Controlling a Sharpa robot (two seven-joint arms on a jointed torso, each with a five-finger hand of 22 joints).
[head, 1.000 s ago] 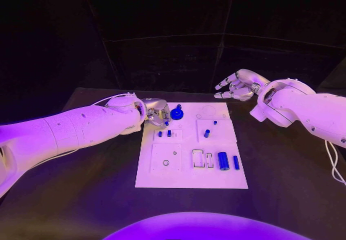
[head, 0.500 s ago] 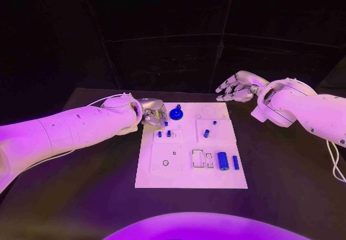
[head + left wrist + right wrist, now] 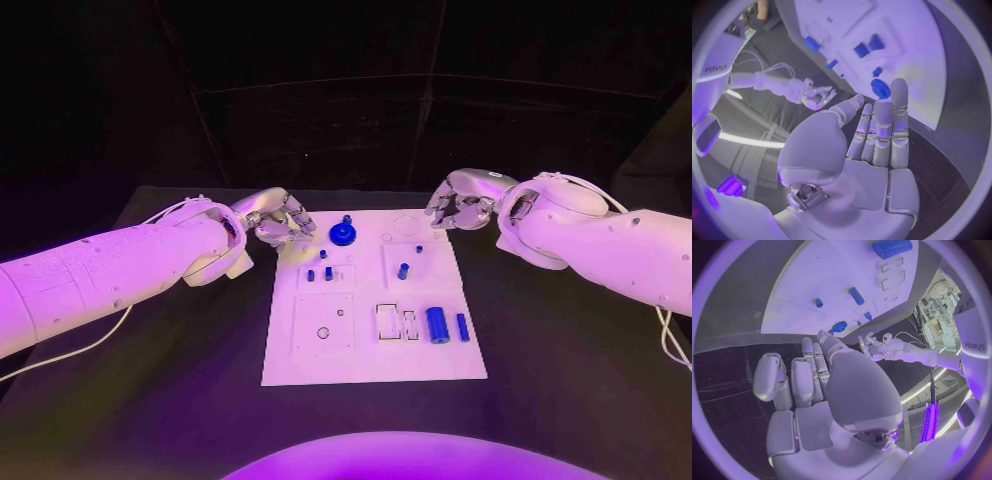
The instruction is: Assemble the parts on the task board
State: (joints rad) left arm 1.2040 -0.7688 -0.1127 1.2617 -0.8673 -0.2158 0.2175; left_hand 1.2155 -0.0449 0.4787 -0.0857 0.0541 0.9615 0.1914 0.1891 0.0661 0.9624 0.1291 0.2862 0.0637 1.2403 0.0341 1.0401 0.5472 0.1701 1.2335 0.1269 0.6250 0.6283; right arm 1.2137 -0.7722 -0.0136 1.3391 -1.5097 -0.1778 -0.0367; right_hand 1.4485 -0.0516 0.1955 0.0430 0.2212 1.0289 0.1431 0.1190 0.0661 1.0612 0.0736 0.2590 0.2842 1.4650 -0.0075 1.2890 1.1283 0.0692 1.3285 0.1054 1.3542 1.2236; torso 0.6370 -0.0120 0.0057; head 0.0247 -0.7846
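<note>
Black tabletop (image 3: pixel 173 380) carries the white rectangular task board (image 3: pixel 368 355) at frame centre, long axis running away from the robot. Both the left hand (image 3: pixel 281 222) and right hand (image 3: pixel 459 205) hover empty, fingers loosely spread, now nearer the board's far corners than before.

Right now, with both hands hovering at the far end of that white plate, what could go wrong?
Both hands look empty. The left hand sits close beside the round blue knob, so a small slip might bump it. The right hand hangs near the task board's far corner and could nudge the whole plate. The blue pegs are small, and big fingers may fumble one or tip the fat blue cylinder beside the thin rod.
</note>
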